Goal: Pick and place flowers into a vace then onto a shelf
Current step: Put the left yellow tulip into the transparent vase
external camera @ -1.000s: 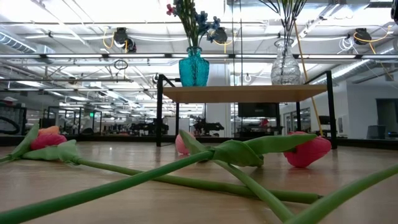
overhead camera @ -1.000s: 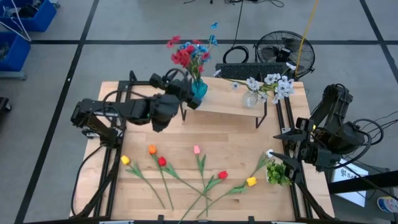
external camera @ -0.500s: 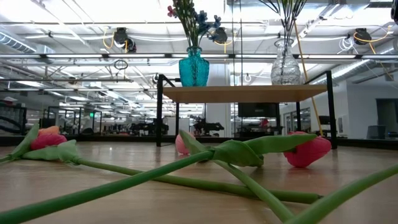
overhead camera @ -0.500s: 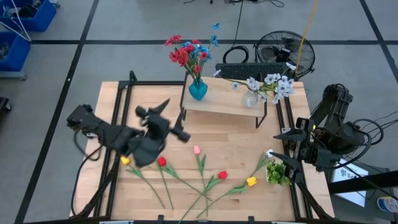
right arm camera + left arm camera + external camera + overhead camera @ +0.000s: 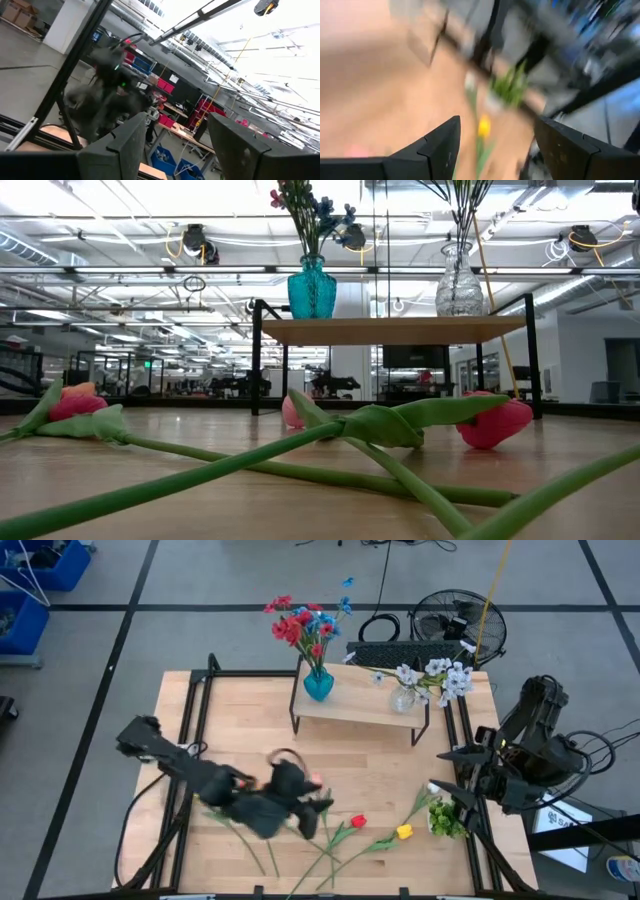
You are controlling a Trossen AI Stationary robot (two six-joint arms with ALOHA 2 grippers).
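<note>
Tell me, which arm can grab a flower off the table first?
Probably the left: its open pincer hovers right over the loose flowers, while the right pincer waits at the table's right edge.

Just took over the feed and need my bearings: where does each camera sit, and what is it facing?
High: above, straight down on the table; left gripper over loose flowers, right gripper at the edge.
Low: tabletop level, facing the shelf; no arm.
Left wrist: open fingers, yellow flower.
Right wrist: open fingers, facing the room.
High and low share the teal vase.

Two vases (image 5: 318,685) on shelf (image 5: 360,705), loose flowers (image 5: 357,822) on table (image 5: 380,770) before it
</note>
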